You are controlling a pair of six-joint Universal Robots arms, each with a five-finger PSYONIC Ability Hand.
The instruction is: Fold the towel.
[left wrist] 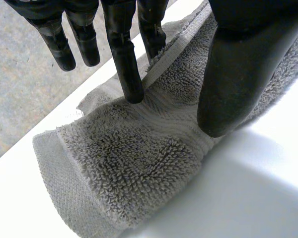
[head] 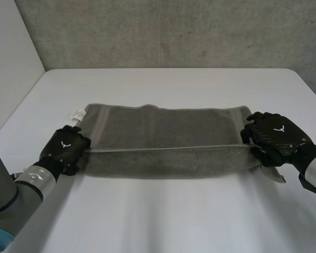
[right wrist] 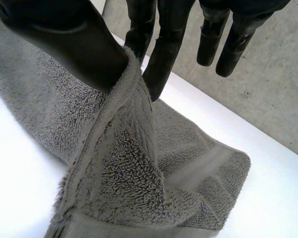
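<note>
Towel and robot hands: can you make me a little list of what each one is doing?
towel: grey, fluffy, spread sideways across the table
left hand: at the towel's left end, fingers and thumb pinching it
right hand: at the towel's right end, fingers and thumb pinching a raised fold
towel edge: stretched straight from hand to hand
tag: small, white, at the far left corner
table: white

I see a smooth white table point(head: 163, 221) with rounded far corners under soft, even light. Behind it stands a rough grey concrete wall point(head: 174, 31), mottled and speckled. A plain white wall panel point(head: 10, 63) meets it at the left.
</note>
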